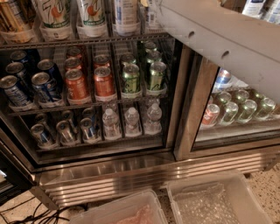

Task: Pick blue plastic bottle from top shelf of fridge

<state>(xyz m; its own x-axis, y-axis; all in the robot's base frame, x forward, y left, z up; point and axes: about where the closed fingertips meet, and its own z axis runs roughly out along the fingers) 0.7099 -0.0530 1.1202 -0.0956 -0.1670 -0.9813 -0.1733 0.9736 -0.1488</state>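
Observation:
The fridge point(131, 170) stands in front of me with its left side open. The front rail of the top shelf point(87, 42) runs along the top of the view. On it the lower part of a bottle with a blue-and-white label point(125, 15) stands right of centre; its cap is cut off by the top edge. A second similar bottle point(151, 15) stands beside it, partly behind my arm. My white arm link point(218, 39) crosses the upper right and reaches toward that shelf. The gripper is out of view.
White bottles with green-orange print point(54, 13) stand left of it. Below are blue cans point(43, 83), orange cans point(89, 81), green cans point(142, 76) and small water bottles point(131, 120). Two clear bins point(218, 201) sit on the floor. The right glass door point(236, 109) is closed.

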